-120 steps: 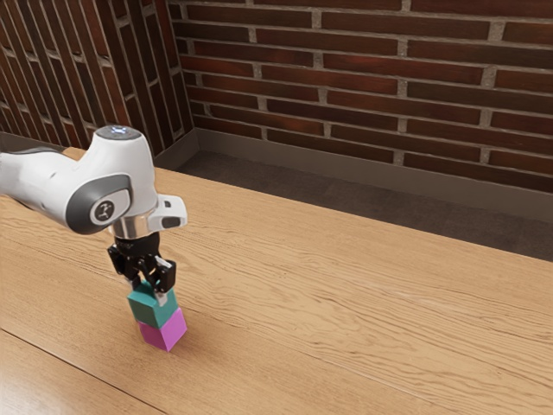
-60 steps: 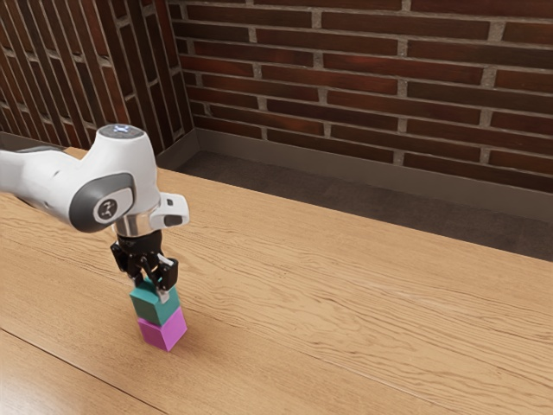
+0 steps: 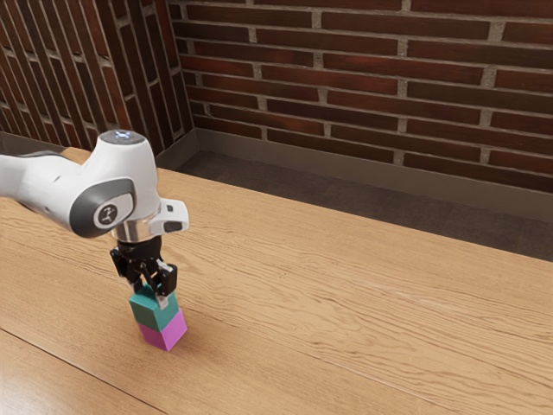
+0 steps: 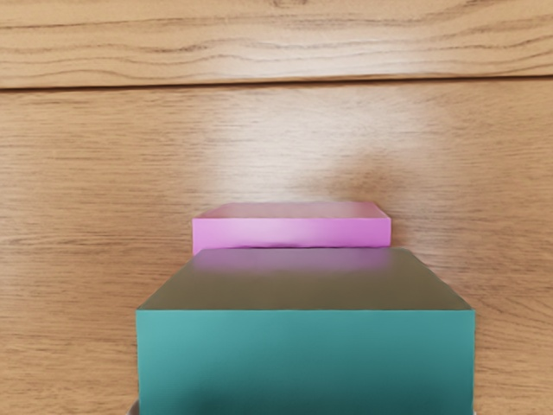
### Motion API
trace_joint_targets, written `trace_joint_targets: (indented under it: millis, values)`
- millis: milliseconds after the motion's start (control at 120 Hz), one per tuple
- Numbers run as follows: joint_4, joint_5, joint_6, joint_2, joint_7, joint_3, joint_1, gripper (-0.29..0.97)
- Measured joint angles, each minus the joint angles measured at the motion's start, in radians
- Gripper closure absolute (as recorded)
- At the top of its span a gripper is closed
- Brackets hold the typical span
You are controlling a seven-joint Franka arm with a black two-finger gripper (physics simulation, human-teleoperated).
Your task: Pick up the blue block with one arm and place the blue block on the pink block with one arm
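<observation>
The blue block, teal in shade, rests on top of the pink block near the table's front, toward the exterior view's left. My gripper comes straight down on the blue block, with its black fingers shut on the block's upper part from two sides. In the wrist view the blue block sits just under my hand. One edge of the pink block sticks out from beneath it.
The wooden table stretches wide toward the exterior view's right. A brick wall stands behind it, with a strip of dark floor between. My white arm reaches in from the exterior view's left.
My hand has sunk slightly with the blue block, which now sits tight on the pink block. The stack has stayed where it was.
</observation>
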Motion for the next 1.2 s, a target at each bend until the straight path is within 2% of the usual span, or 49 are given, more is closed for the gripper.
trace_joint_targets:
  millis: [67,150,283,450,967,1200]
  values:
    - [0.001,-0.001,0.001,0.003,0.001,0.000,0.000,0.47]
    - [0.001,-0.007,0.001,0.003,0.006,0.000,0.000,0.34]
    - [0.002,-0.020,0.000,0.003,0.022,0.000,0.001,0.19]
    - [0.002,-0.026,-0.001,0.003,0.038,0.000,0.000,0.09]
    - [0.002,-0.029,-0.002,0.000,0.066,0.000,0.000,0.01]
    - [-0.014,-0.028,-0.009,-0.087,0.070,-0.006,-0.001,0.00]
